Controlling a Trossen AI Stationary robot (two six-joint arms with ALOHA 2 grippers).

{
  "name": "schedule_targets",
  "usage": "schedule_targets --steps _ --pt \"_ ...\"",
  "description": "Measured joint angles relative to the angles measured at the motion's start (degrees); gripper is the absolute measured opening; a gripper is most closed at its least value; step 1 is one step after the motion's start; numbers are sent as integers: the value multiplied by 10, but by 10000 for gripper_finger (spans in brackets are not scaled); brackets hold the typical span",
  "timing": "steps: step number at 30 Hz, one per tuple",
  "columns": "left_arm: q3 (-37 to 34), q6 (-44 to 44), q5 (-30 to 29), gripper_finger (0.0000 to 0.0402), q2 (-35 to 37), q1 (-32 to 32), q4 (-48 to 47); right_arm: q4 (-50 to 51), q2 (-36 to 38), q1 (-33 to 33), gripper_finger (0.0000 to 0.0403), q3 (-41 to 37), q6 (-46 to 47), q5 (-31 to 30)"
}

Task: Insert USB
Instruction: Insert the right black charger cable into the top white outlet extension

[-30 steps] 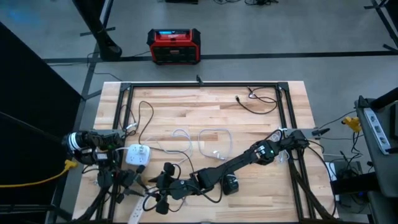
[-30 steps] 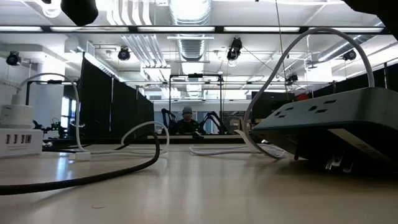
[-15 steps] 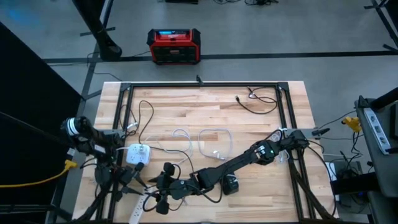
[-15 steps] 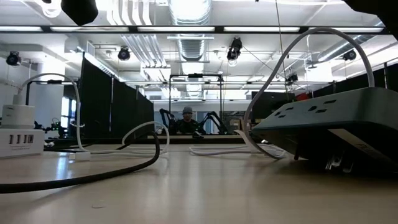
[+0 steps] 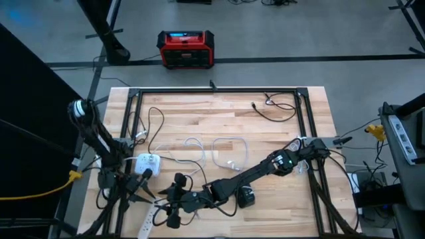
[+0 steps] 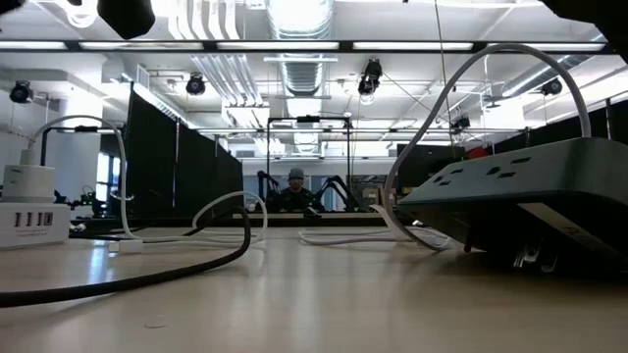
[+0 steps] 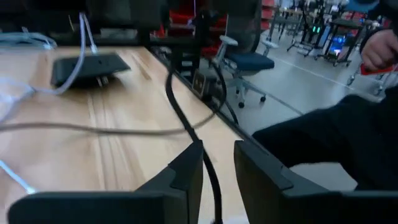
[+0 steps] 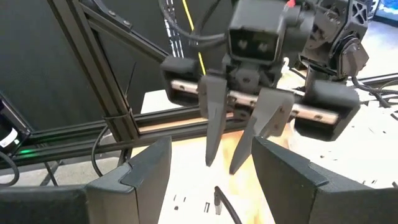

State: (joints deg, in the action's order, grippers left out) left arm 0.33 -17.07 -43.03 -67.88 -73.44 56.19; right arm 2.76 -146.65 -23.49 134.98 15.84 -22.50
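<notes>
Left gripper jaws narrowly parted above black cable, gripping nothing; right gripper jaws wide apart over wooden worktop, empty.

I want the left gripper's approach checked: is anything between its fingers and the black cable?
Nothing visible does. In the left wrist view the black cable runs straight into the gap of the left gripper, whose fingers stand apart on either side of it, not yet closed. The right gripper is open, facing it.
</notes>
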Motion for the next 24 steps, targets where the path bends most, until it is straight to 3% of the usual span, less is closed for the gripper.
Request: schedule_targets --steps 8,11,19,24 --pt "1 35 19 74 155 21 -119 0 0 1 208 0 -9 0" --pt "27 51 21 72 208 34 -204 0 0 1 208 0 -21 0" --pt "243 22 50 70 289 88 -724 36 19 2 208 0 -64 0" --pt "340 20 45 70 290 123 -878 172 63 -1 208 0 -40 -40"
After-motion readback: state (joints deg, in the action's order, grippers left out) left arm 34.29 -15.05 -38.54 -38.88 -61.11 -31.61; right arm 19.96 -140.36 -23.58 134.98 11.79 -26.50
